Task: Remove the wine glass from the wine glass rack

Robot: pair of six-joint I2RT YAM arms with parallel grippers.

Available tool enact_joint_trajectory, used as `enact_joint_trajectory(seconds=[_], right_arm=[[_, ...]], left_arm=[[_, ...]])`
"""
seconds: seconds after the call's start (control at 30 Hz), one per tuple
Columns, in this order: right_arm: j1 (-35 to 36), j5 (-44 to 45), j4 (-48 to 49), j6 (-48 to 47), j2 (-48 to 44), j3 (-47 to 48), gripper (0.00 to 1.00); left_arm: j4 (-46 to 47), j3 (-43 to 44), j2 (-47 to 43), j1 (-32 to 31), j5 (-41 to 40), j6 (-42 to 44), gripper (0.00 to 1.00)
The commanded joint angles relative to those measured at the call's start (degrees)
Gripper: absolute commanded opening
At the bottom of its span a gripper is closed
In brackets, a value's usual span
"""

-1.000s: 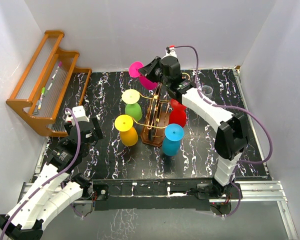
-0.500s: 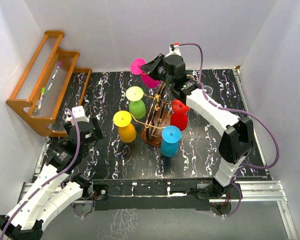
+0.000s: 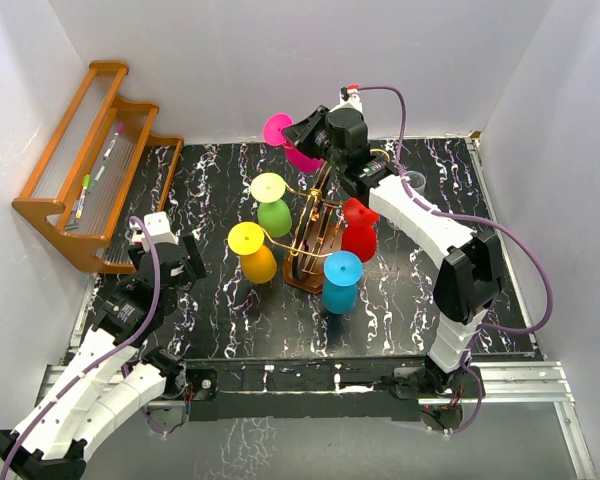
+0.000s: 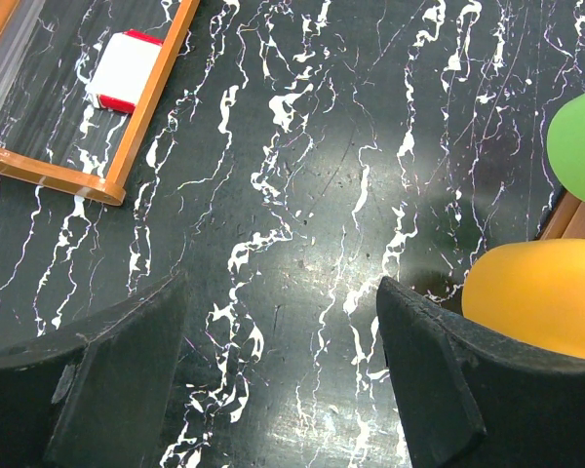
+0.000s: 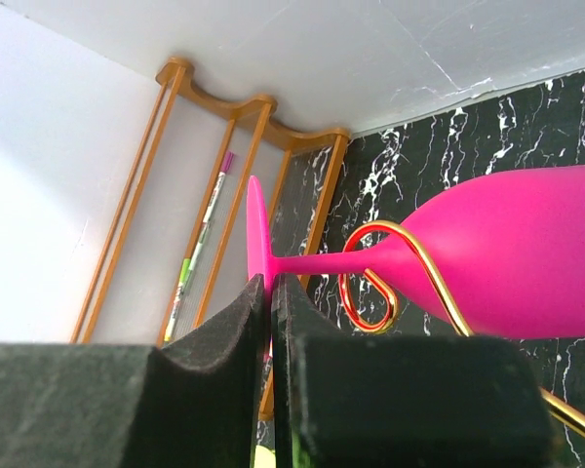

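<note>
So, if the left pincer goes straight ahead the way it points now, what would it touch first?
Probably the black marbled table; nothing lies between the open fingers of the left pincer. The yellow wine glass sits off to the side, though depth is unclear.

A table top (image 3: 230,320) of black marble pattern with white veins is enclosed by plain white walls (image 3: 230,60). An orange-brown wooden stepped shelf (image 3: 110,68) is placed against the left wall, and markers (image 3: 111,143) are laid on it.
</note>
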Motion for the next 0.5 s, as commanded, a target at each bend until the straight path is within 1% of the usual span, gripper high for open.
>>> enact_joint_trajectory(seconds=[0.0,0.23,0.4,0.47], right_arm=[[-0.24,3.01,4.35,-0.95,0.03,3.43,0.07],[-0.28,4.78,4.47,-1.35,-0.94,2.86,0.07],[-0.26,5.51,4.2,-1.55,-2.42,0.5,0.07],[-0.24,5.83,4.33,-1.62,-4.81,-0.82,0.07]], left_arm=[[0.04,-0.68,-0.35,-0.05,-0.98,0.19,0.76],[0.13,-0.58,0.05,-0.09,-0.82,0.28,0.76],[0.2,-0.59,0.26,-0.09,-0.8,0.32,0.76],[0.15,-0.44,0.43,-0.05,-0.81,0.36,0.76]])
